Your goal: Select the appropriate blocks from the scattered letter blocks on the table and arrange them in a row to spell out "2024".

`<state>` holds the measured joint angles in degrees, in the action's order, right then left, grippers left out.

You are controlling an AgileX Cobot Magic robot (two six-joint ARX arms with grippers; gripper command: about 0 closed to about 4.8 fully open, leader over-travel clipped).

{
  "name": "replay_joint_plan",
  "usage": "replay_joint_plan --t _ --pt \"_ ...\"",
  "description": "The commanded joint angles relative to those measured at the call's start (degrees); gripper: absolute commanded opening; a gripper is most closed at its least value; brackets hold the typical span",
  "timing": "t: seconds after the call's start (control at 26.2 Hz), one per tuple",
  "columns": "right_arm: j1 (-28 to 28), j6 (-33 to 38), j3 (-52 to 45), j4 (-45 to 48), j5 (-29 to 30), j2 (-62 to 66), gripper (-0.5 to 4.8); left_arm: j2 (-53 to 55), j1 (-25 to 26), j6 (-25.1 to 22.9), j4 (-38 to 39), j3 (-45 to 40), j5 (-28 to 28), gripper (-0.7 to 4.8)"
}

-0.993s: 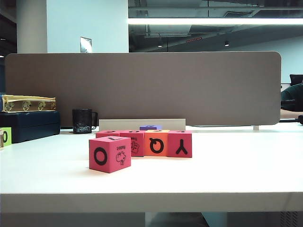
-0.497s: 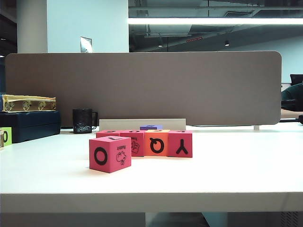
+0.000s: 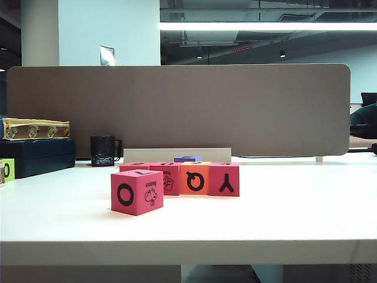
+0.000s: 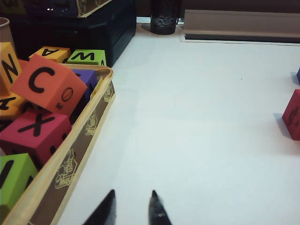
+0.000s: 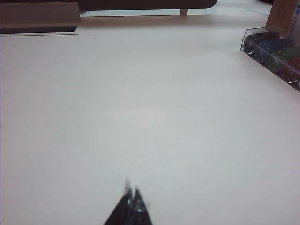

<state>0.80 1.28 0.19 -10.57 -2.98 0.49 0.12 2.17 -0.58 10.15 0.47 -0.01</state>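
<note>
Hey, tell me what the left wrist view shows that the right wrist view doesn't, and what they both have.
Only the left wrist view: a tray full of letter cubes, among them an orange cube marked C, a dark mug, the edge of a pinkish-red block, and the left gripper with its tips slightly apart, holding nothing.

Only the right wrist view: a clear case of coloured discs, and the right gripper with its tips together, empty.

Both: the white table and the low strip at its far edge.

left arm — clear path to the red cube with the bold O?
Probably yes. The left gripper hovers empty over bare table, fingers slightly apart; the O cube stands alone in front of the row, nothing between.
</note>
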Motion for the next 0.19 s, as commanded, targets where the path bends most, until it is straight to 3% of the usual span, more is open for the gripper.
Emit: replay_joint_plan --t 0.04,0.19 --pt "0.0 0.3 -0.1 0.3 0.2 -0.7 -0.01 0.0 0.0 -0.3 0.5 0.1 0.2 0.84" --pt "0.0 0.3 -0.1 0.3 0.2 -0.7 -0.01 0.0 0.0 -0.3 0.5 0.1 0.2 0.84"
